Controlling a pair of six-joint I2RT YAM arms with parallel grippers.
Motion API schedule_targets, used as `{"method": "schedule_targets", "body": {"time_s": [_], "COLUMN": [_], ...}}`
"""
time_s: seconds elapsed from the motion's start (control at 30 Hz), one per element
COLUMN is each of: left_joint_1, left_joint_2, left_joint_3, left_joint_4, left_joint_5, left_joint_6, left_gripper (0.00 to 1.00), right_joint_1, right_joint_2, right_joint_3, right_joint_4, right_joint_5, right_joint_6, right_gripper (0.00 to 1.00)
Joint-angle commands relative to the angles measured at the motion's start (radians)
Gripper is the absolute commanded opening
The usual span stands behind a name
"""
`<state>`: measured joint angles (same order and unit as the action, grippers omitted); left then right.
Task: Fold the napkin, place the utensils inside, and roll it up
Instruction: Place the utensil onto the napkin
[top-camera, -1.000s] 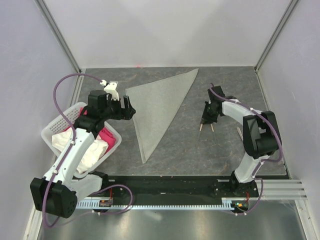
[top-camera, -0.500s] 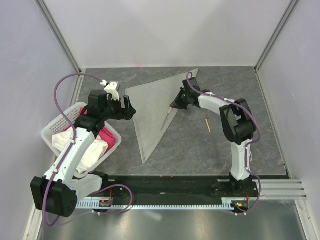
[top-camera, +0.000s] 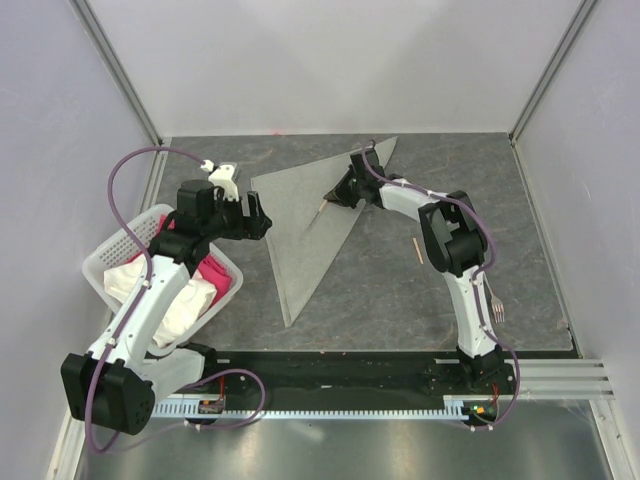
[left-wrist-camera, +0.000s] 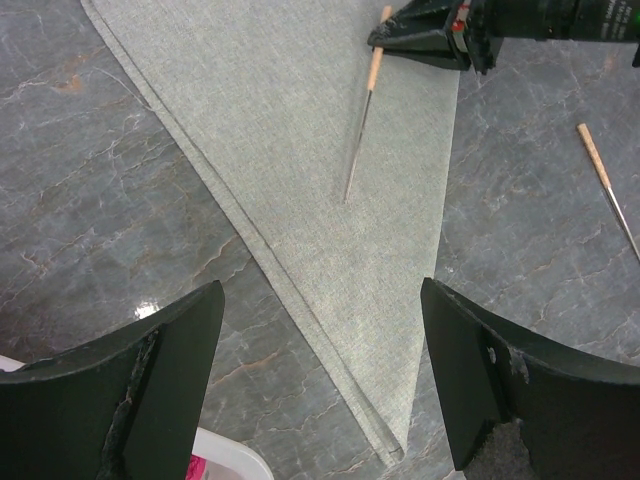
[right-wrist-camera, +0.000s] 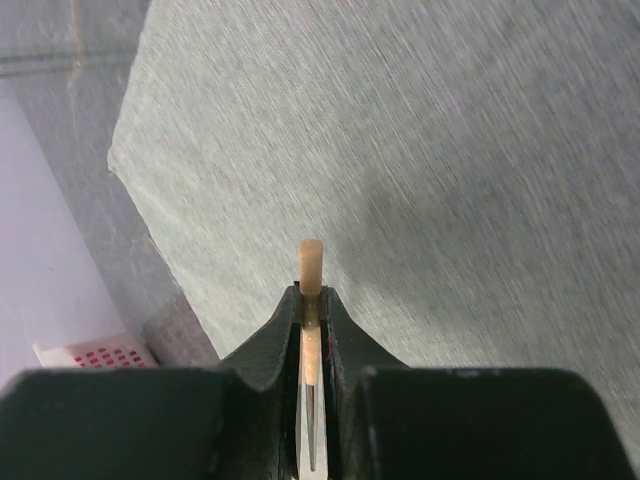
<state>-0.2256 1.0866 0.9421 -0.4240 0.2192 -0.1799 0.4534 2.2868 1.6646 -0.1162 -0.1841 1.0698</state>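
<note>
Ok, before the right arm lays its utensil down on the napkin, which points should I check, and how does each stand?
1. Napkin folded to a flat triangle: ok.
2. Right gripper shut on the utensil: ok.
3. Utensil over the napkin, not over bare table: ok.
4. Left gripper open, holding nothing: ok.
5. Utensil tip touching the cloth: cannot tell.
6. Other utensils on the napkin: not ok; a stick and a fork lie on the table.
</note>
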Motion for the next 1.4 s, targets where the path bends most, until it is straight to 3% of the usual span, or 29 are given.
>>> {"method": "schedule_targets", "body": {"time_s": [0.0,0.3,0.7,0.77,0.8,0.83,0.93,1.17,1.23,1.37], "left_joint_1": [0.003,0.003,0.003,0.003,0.003,0.003,0.003,0.003,0.003,0.003], "left_joint_2": [-0.013,-0.014,-0.016,-0.016,-0.016,-0.016,-0.016,-0.013,-0.014,-0.017], "left_joint_3": [0.000,0.000,0.000,0.000,-0.002,-0.002,-0.002,-0.002,0.000,0.000], "left_joint_4": [0.022,0.022,0.021,0.022,0.022,0.022,0.022,0.021,0.022,0.021], "left_joint_5": [-0.003,-0.004,-0.003,-0.004,-0.004,-0.006,-0.007,-0.009,-0.009,-0.009], "left_joint_6": [-0.018,-0.018,-0.018,-0.018,-0.016,-0.016,-0.016,-0.016,-0.015,-0.016], "left_gripper": [0.87,0.87,0.87,0.87,0.87,0.87,0.87,0.87,0.87,0.87], "right_joint_1": [-0.001,-0.005,-0.024,-0.028,-0.028,-0.030,-0.028,-0.044,-0.051,-0.061], "right_joint_2": [0.049,0.074,0.089,0.102,0.105,0.105,0.083,-0.168,-0.246,-0.436], "right_joint_3": [0.138,0.207,0.231,0.253,0.259,0.262,0.258,0.086,0.015,-0.141], "right_joint_4": [-0.039,-0.166,-0.215,-0.227,-0.238,-0.244,-0.250,-0.258,-0.266,-0.387], "right_joint_5": [0.040,0.074,0.101,0.100,0.094,0.092,0.081,0.084,0.089,0.266], "right_joint_6": [-0.011,-0.097,-0.131,-0.143,-0.146,-0.149,-0.171,-0.330,-0.448,-0.693], "right_gripper": [0.00,0.00,0.00,0.10,0.21,0.41,0.57,0.61,0.61,0.60]}}
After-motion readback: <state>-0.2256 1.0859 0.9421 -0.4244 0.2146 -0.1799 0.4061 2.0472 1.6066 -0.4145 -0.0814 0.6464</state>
